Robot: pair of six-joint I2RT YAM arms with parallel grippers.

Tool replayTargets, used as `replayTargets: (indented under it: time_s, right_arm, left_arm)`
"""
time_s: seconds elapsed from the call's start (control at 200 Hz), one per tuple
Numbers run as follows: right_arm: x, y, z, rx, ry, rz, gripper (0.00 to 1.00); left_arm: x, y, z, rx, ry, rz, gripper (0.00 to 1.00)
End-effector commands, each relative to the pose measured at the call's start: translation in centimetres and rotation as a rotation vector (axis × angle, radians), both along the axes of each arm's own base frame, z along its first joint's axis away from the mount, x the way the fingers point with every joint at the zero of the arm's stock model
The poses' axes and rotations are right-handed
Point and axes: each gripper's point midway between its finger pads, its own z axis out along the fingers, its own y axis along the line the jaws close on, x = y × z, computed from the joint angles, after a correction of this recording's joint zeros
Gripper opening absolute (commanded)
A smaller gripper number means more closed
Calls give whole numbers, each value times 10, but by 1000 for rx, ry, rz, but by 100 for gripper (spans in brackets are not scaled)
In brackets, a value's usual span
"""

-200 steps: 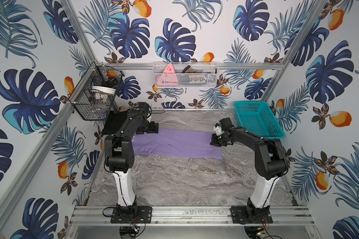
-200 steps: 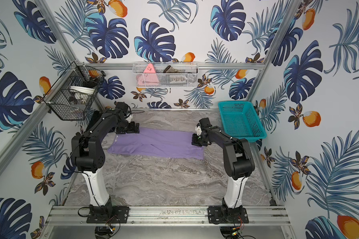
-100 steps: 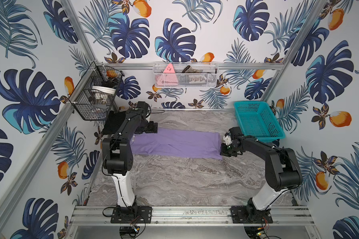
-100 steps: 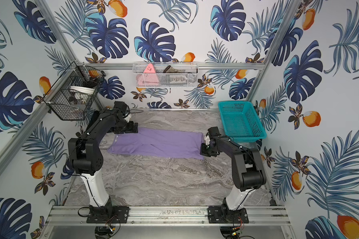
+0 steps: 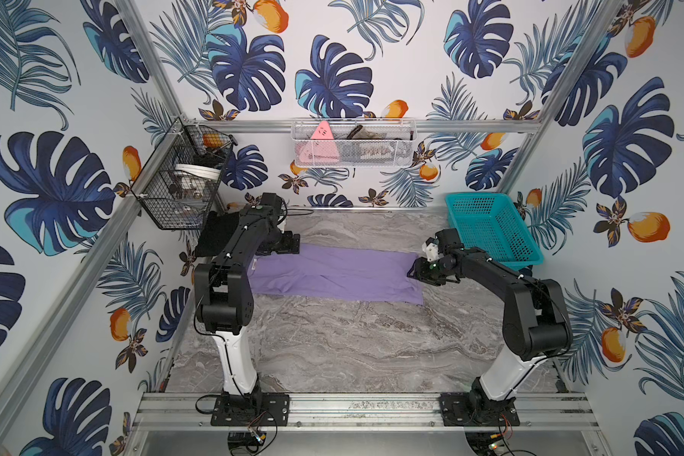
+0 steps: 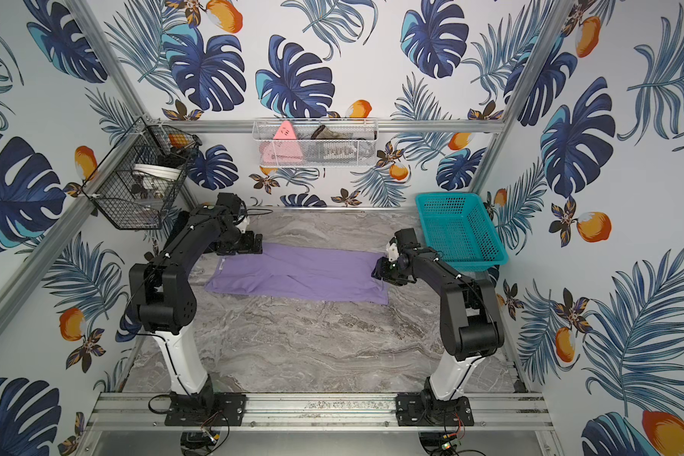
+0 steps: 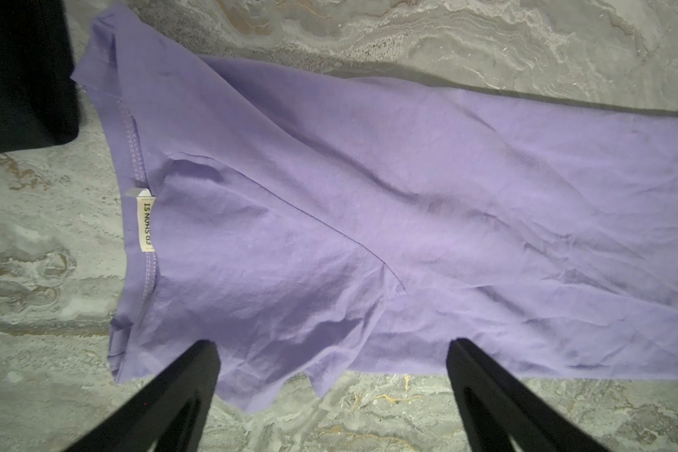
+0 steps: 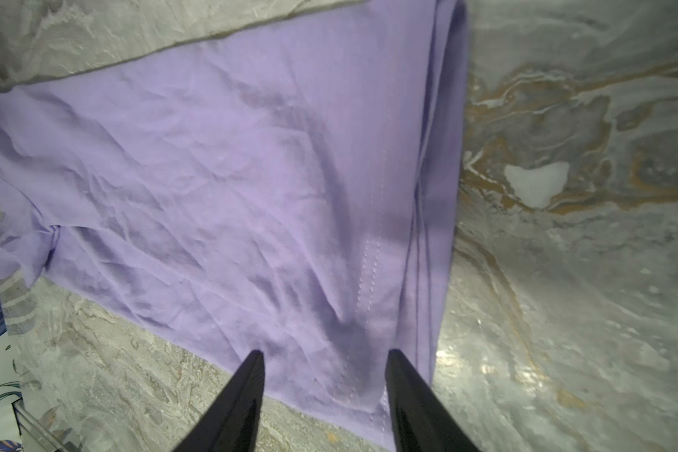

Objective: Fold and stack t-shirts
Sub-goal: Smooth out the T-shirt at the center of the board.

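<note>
Over the purple shirt [image 5: 332,272], the left tool [image 7: 331,343] gapes wide, the right tool [image 8: 325,352] narrower (both empty).

Lavender shirt [image 8: 231,188] flat on marbled table [image 8: 564,293], right claw [image 8: 325,354] parted over its hem

Your black shirt [image 7: 20,74] runs off the corner of the left wrist view, and in the top right view the left arm [image 5: 234,252] covers most of it. The purple shirt [image 7: 368,195] is cut by that wrist frame's edge too, and its label [image 7: 146,223] is only partly readable. The contents of the black wire basket [image 5: 166,197] are too small to make out.
</note>
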Motion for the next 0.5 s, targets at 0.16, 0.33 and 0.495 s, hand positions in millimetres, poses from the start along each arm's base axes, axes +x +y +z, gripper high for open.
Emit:
replayTargets:
  time_s: [0.16, 0.33, 0.495]
  right_arm:
    - [-35, -2, -10, 13, 88, -9, 44]
    - [-52, -3, -15, 24, 103, -12, 42]
    - [-53, -1, -12, 37, 93, -9, 42]
  left_arm:
    - [-3, 3, 3, 19, -9, -13, 99]
    - [-2, 12, -26, 70, 48, 4, 99]
    - [-3, 13, -66, 83, 122, -7, 90]
